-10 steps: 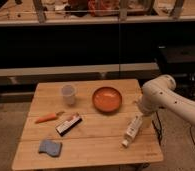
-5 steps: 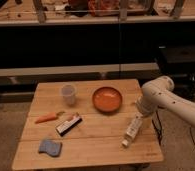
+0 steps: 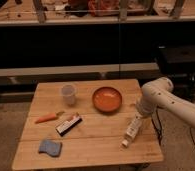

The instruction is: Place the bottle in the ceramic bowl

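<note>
Wooden slats form the small table (image 3: 91,155), and on its right side lies the small slim white plastic bottle (image 3: 132,129), flat on the boards with its narrow end toward the front edge. The round shallow orange-red ceramic bowl (image 3: 107,99) stands apart from the bottle, behind it and to its left, with nothing inside. The robot's white arm (image 3: 163,95) reaches in from the right, and the gripper (image 3: 140,114) hangs just over the bottle's far end, its fingers spread wide. Left of the bowl stands a translucent white cup (image 3: 68,94). Nearer the front lie an orange carrot (image 3: 47,118), a black-and-white flat box (image 3: 68,125) and a blue sponge (image 3: 50,146).
</note>
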`<state>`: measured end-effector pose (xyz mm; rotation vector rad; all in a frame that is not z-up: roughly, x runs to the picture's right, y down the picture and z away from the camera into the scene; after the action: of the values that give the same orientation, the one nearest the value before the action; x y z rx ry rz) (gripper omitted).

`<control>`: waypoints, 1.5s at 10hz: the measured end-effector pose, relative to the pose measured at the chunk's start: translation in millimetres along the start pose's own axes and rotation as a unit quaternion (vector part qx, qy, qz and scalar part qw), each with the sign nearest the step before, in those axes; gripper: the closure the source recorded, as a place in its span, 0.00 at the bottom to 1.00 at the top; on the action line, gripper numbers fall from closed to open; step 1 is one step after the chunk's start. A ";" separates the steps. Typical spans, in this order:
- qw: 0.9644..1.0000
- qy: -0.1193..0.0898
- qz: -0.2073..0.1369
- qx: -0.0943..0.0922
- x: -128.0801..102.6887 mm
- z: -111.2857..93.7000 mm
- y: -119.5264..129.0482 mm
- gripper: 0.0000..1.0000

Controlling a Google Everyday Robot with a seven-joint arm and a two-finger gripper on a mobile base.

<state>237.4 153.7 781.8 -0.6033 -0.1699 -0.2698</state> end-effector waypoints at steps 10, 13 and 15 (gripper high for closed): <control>1.000 -0.015 0.002 -0.011 -9.1 23.2 1.3 0.20; 1.000 -0.019 0.007 -0.014 -11.6 28.4 1.9 0.20; 1.000 -0.021 0.011 -0.015 -13.1 32.9 3.3 0.20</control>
<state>223.4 178.0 803.5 -0.6407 -0.1999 -0.2398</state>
